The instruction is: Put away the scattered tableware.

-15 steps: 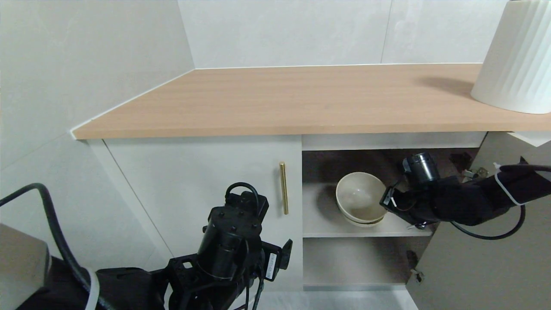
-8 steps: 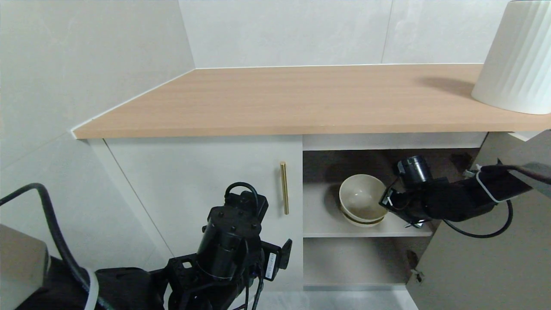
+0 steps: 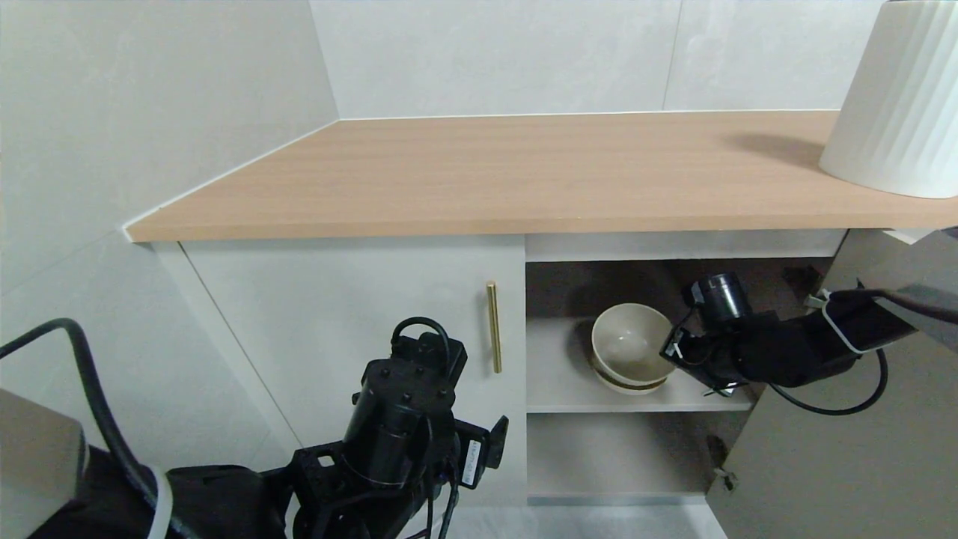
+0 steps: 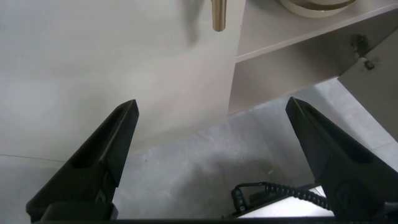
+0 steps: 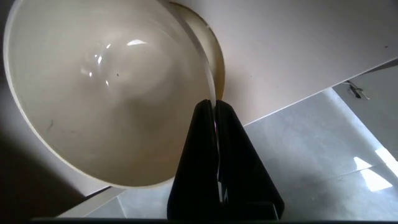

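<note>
Right gripper is clamped tight on the rim of the cream bowl, which sits tilted on another dish on the cabinet's upper shelf. Left gripper hangs wide open, holding nothing, near the closed door.

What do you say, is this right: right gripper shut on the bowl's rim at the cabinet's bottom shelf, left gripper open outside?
Wrong shelf: the head view shows the bowl at the upper shelf, not the bottom one. The rest holds: right gripper shut on its rim, left gripper open outside.
</note>
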`<state>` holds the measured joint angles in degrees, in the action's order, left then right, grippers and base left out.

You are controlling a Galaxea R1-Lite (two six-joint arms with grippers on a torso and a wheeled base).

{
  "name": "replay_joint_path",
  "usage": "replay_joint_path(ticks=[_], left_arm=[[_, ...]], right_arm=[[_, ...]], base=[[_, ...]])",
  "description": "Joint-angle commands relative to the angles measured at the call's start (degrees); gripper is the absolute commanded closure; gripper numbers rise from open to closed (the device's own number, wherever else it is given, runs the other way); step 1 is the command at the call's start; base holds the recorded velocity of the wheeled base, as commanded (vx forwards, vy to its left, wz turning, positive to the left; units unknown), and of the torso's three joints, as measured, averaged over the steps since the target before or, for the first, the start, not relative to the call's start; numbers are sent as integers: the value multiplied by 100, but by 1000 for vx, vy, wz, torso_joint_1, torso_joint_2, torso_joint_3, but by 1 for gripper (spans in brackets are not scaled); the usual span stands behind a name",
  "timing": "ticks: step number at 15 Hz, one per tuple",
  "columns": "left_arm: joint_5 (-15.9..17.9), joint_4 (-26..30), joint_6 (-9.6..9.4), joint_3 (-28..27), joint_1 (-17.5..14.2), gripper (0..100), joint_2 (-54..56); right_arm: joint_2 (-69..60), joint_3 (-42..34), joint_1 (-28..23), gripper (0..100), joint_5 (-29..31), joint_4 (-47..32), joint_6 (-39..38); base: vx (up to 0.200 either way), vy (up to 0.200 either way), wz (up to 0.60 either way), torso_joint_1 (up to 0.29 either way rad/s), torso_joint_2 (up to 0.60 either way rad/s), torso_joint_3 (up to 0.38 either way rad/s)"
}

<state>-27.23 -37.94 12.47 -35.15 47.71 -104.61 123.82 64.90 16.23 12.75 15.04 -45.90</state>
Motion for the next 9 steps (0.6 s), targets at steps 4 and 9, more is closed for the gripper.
replay_joint_path(ticks=[4, 9], left_arm=[[-1, -3, 1, -1, 1, 0, 2], [-1, -3, 1, -1, 1, 0, -7]], right_arm=[[81, 22, 3, 100, -1, 34, 2], [72, 14, 12, 0, -10, 34, 2]], base=[[0, 0, 0, 0, 0, 0], [0, 0, 0, 0, 0, 0]])
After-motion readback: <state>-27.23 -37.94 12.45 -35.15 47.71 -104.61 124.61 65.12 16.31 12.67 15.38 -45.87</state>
